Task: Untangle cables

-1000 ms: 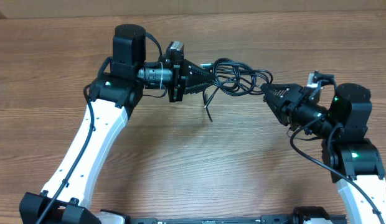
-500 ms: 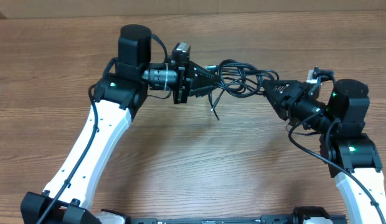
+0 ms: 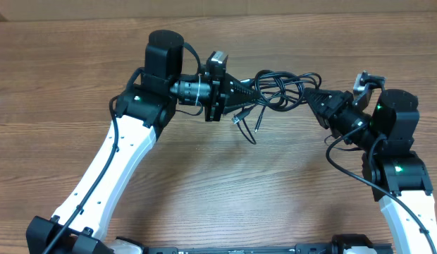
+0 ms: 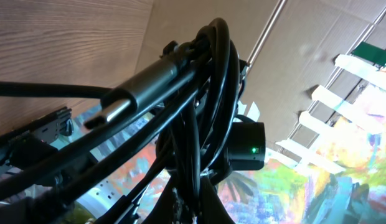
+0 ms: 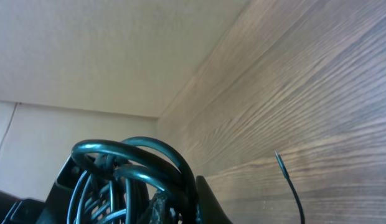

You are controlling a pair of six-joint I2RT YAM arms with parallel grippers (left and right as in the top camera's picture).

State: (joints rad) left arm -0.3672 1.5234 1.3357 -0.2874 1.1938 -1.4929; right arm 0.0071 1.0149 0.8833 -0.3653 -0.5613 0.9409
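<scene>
A tangle of thin black cables [image 3: 283, 86] hangs above the wooden table between my two grippers. My left gripper [image 3: 252, 92] points right and is shut on the bundle's left side. My right gripper [image 3: 314, 96] points left and is shut on its right side. Two loose ends with small plugs [image 3: 239, 118] dangle below the left grip. In the left wrist view the cables [image 4: 199, 106] and a grey plug [image 4: 137, 87] crowd the frame, running down into the left gripper [image 4: 196, 205]. In the right wrist view looped cables [image 5: 137, 163] sit in the right gripper [image 5: 180, 208], and one free end [image 5: 291, 186] hangs at the right.
The wooden table [image 3: 225, 183] stretches below the lifted bundle. A cardboard wall [image 3: 63, 8] runs along the far edge. Both white arms rise from the near edge, the left arm [image 3: 106, 176] crossing the left half and the right arm [image 3: 402, 176] standing at the right.
The right gripper has closed on the bundle's right side. The left arm has carried the bundle to the right and slightly toward the near edge.
</scene>
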